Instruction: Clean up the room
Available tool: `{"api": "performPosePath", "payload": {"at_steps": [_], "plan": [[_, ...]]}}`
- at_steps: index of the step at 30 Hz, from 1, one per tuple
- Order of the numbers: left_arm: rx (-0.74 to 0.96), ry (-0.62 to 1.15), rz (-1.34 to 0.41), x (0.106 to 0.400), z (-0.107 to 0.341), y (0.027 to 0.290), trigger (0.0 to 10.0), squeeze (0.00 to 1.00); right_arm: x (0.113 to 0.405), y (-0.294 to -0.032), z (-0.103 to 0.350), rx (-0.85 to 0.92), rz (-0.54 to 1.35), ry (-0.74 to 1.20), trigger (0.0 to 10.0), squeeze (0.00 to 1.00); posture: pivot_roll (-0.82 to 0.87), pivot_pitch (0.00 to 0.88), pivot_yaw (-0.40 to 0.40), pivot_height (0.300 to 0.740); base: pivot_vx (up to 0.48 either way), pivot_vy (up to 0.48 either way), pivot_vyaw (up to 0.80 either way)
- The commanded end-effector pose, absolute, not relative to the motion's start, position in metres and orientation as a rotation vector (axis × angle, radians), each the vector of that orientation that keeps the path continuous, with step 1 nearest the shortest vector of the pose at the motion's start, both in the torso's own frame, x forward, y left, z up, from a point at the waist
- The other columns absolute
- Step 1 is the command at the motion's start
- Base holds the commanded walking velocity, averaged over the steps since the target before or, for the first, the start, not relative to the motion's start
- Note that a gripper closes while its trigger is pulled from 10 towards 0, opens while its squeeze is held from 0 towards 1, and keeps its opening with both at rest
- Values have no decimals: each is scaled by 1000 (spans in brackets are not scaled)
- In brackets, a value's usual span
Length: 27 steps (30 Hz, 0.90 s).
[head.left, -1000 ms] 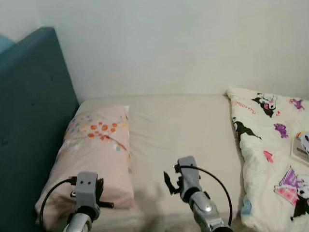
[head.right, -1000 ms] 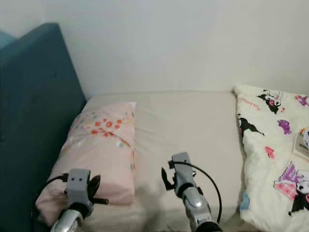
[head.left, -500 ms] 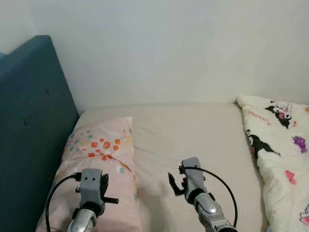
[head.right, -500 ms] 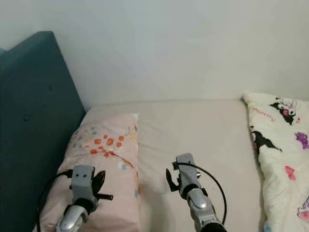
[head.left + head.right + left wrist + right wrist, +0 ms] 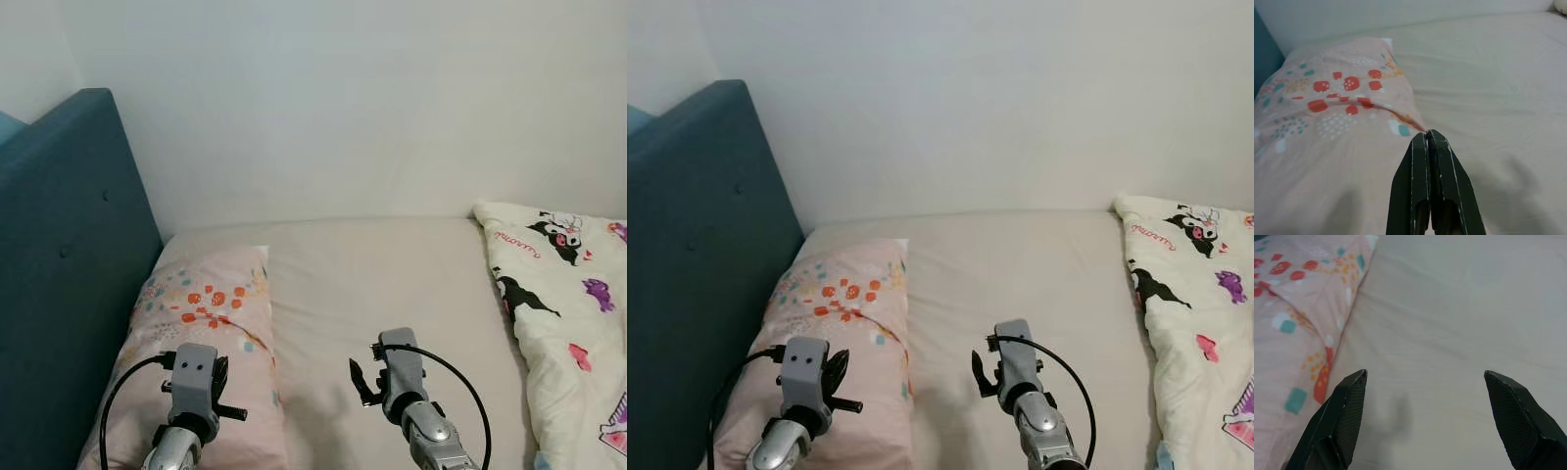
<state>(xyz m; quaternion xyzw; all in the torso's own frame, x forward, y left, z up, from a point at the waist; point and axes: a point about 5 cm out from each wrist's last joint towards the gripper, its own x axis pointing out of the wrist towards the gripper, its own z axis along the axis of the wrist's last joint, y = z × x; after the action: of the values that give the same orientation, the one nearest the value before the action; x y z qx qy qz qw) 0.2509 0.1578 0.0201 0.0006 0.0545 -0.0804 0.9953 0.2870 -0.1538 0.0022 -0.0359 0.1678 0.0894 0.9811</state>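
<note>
1. Left eye view: the bed [image 5: 392, 284], bare cream sheet, spans the middle of the frame. The pink pillow [image 5: 201, 323] lies lower left against the teal headboard [image 5: 59, 284]; the cartoon-print quilt [image 5: 568, 313] is bunched at the right edge. The left gripper [image 5: 220, 387] hangs over the pillow's near end, the right gripper [image 5: 361, 377] over bare sheet, lower centre.
2. Right eye view: same layout. Judged step: bed-making, nothing gripped yet. The next move likely calls for a reach right to the quilt's edge, or a tug on the pillow.
3. Left wrist view: the two fingers [image 5: 1422, 196] are clenched together on nothing, tips just above the pillow's inner edge where it meets the sheet.
4. Right wrist view: fingers [image 5: 1344, 416] are spread wide, released, with bare sheet between them and the pillow's edge beside one.
5. Room: open sheet between pillow and quilt; the wall closes the far side, the headboard the left.
</note>
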Motion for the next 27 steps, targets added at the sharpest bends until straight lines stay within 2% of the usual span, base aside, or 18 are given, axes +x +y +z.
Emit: {"api": "performPosePath", "payload": {"at_steps": [1, 7, 21, 27], "plan": [[14, 150, -166, 246, 13, 161, 10000, 0, 284, -155, -2, -49, 162, 364, 10000, 0, -9, 69, -12, 740, 0, 0, 0], [-10, 158, -180, 246, 13, 161, 10000, 0, 284, -155, -2, -45, 160, 365, 10000, 0, -9, 66, -10, 740, 0, 0, 0], [-9, 163, -189, 245, 13, 161, 10000, 0, 284, -153, -2, -34, 159, 366, 10000, 0, -5, 70, -6, 740, -348, 0, 0], [15, 172, -191, 245, 13, 163, 10000, 0, 285, -153, -2, -24, 153, 367, 10000, 0, 3, 73, -1, 740, 0, 0, 0]]}}
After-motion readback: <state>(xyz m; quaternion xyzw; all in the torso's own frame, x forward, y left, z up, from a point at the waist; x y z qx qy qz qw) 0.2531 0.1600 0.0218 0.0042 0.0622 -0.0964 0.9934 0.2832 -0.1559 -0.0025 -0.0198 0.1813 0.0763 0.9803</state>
